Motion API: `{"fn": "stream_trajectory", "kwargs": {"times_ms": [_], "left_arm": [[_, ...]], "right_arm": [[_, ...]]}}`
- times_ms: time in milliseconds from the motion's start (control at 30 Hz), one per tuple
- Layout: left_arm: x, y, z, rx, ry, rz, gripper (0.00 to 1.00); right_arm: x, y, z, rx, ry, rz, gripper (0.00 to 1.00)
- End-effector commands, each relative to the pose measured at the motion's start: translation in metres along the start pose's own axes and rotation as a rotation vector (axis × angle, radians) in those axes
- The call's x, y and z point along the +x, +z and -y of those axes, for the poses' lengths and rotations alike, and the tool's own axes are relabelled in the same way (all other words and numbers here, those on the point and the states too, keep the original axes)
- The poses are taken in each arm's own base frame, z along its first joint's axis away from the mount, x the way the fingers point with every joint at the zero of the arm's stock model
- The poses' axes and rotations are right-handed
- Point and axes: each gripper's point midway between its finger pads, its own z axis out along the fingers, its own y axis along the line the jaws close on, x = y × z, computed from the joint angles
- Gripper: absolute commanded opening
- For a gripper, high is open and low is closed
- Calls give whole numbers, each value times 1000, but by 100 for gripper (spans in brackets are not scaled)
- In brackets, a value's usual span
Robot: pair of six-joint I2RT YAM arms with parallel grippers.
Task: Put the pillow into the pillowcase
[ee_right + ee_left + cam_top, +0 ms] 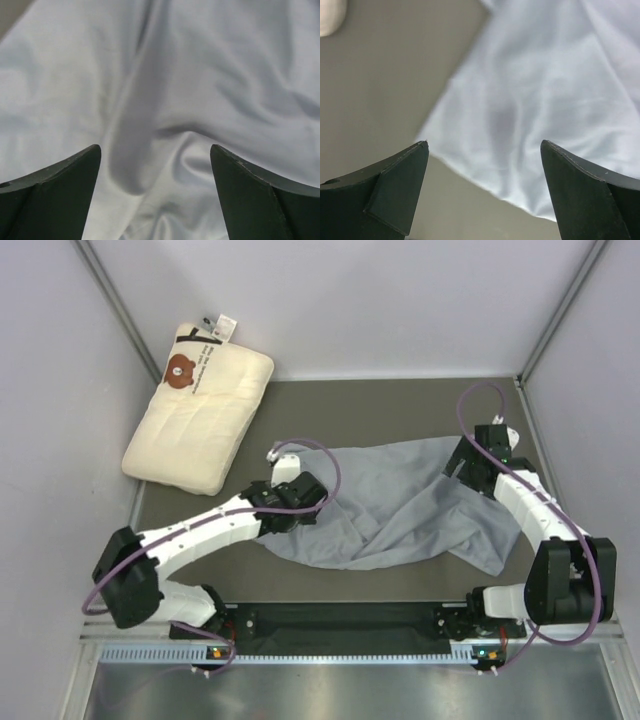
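Top external shows both arms elbow-bent over the pillowcase (400,502), left gripper (484,148) and right gripper (155,150) spread, empty

Dark table (400,400) with crumpled pillowcase (400,510) mid-surface, pillow (200,425) at far-left corner

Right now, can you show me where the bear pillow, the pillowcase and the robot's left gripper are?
pillow (200,420), top view, middle of its quilted face.
pillowcase (400,505), top view, wrinkled middle of the cloth.
left gripper (484,145), left wrist view, midway between its open fingertips.
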Motion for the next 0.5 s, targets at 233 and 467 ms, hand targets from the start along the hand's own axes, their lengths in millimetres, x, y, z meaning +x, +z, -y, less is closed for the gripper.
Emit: {"fn": "stream_trajectory", "kwargs": {"times_ms": [233,467], "left_arm": [[-9,51,75,161,28,-75,99],[-8,86,55,145,-17,-155,99]], "right_arm": [[16,10,2,39,-97,-31,93],[32,31,-45,11,-237,-106,94]]}}
